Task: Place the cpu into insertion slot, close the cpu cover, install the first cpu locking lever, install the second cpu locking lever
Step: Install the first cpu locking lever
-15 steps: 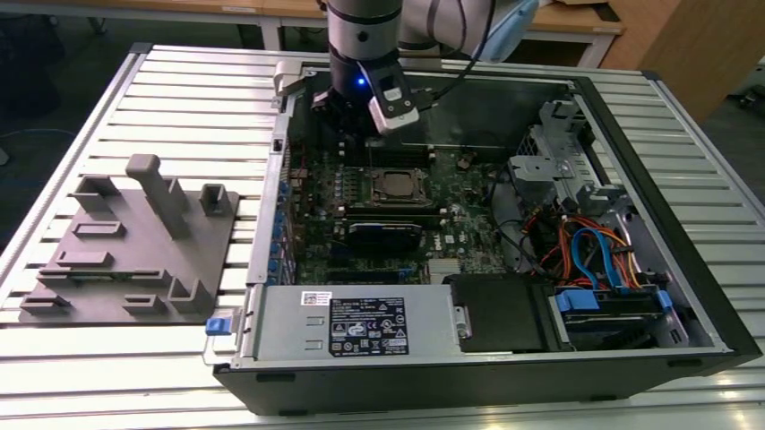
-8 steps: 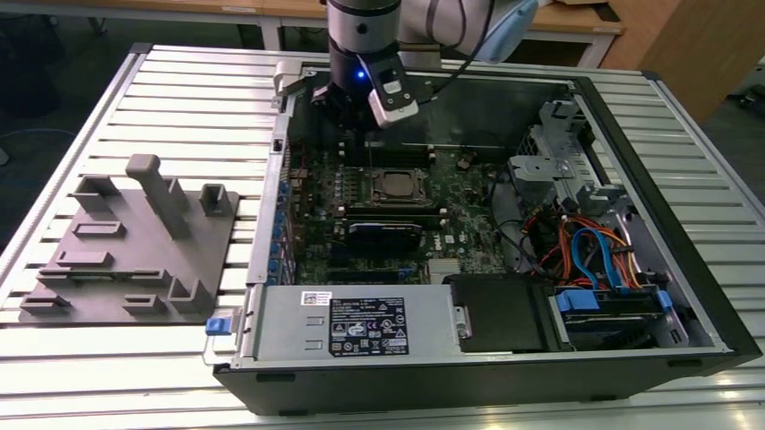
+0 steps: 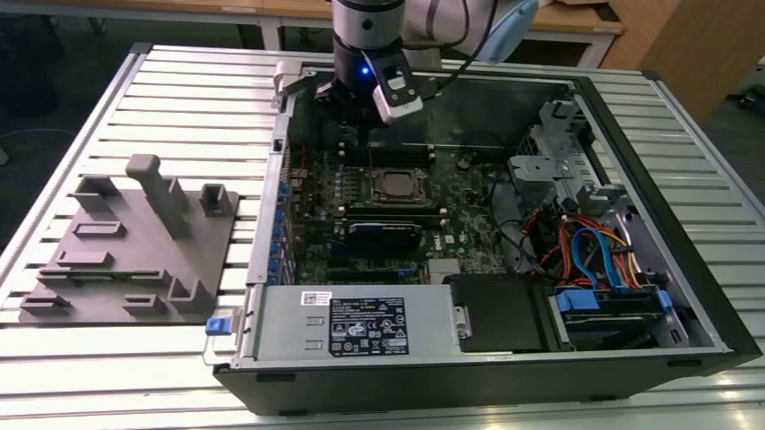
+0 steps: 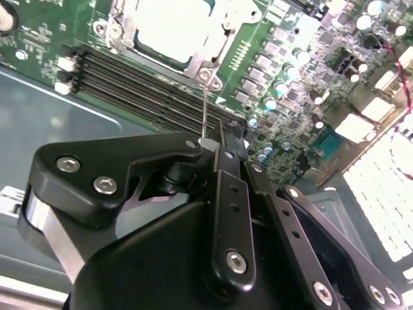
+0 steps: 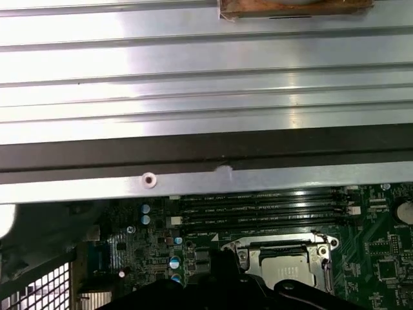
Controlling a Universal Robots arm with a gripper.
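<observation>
On the slatted table [image 3: 96,90], an open computer case [image 3: 478,390], laid on its side to turn the motherboard [image 3: 317,228] up toward the arm. Low inside it, the gripper [image 4: 210,143], hanging just beside the insertion slot [image 3: 392,186]. In that slot, under the cpu cover [image 5: 326,255] folded down to trap it, the cpu [image 5: 284,270], seated flat. Against the side of the claw's tips, pinched together, the free end of a thin locking lever [image 4: 204,110], resting there, not gripped.
</observation>
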